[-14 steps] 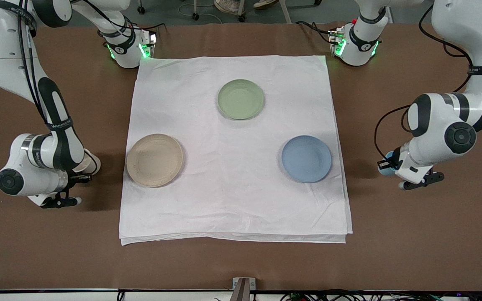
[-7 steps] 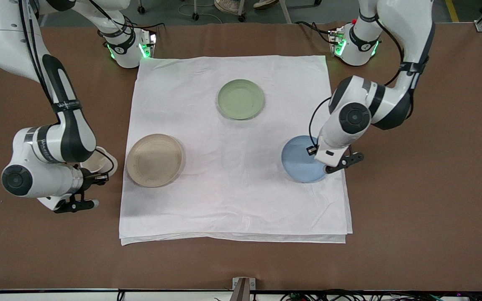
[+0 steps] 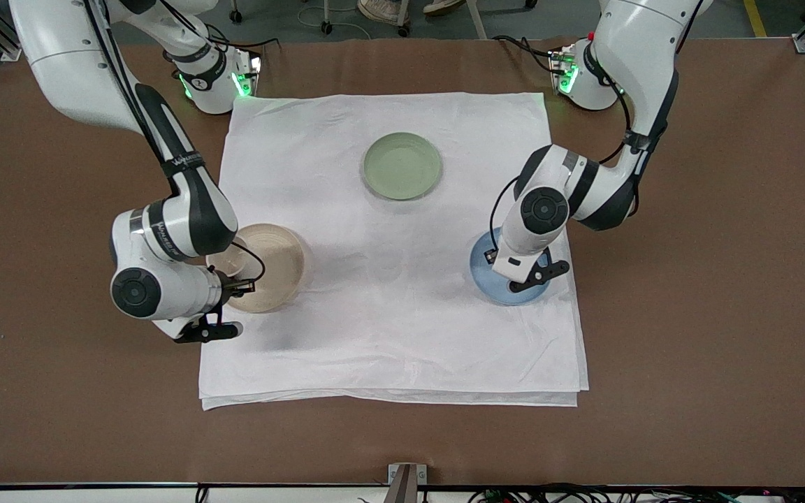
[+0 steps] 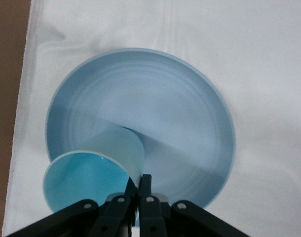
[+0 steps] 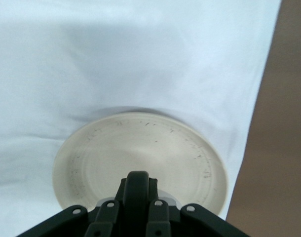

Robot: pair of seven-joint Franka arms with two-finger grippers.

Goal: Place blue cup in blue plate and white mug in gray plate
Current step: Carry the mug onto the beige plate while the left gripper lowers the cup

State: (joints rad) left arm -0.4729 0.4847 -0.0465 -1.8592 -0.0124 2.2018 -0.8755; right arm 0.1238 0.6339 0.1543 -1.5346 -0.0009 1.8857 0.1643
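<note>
The brown desk (image 3: 710, 293) carries a square white cloth (image 3: 392, 328) spread across its middle. Three plates sit on the cloth.

The round beige-tan plate with a shallow rim (image 3: 278, 260) lies toward the right arm's end of the desk. The round matte dusty-blue plate (image 3: 484, 274) lies toward the left arm's end; the left wrist view shows its rim and bare floor (image 4: 180, 98). The round pale green plate (image 3: 402, 165) lies between them, farther from the front camera than either.

The right gripper (image 3: 233, 279) is over the beige-tan plate's edge, and the right wrist view shows that plate (image 5: 116, 158) directly beneath it. The cream-white mug (image 3: 229, 260) hangs in its grasp over the plate. Its thin dark handle (image 5: 137, 181) appears pinched between the fingers, though the mug's body is largely hidden in that view.

The left gripper (image 4: 139, 190) is over the dusty-blue plate. Its fingers (image 4: 146, 186) are clenched on the rim of the small light-blue tapered cup with a bright sky-blue inside (image 4: 94, 170). The cup is tilted, its base low over the plate's floor; contact cannot be confirmed.
</note>
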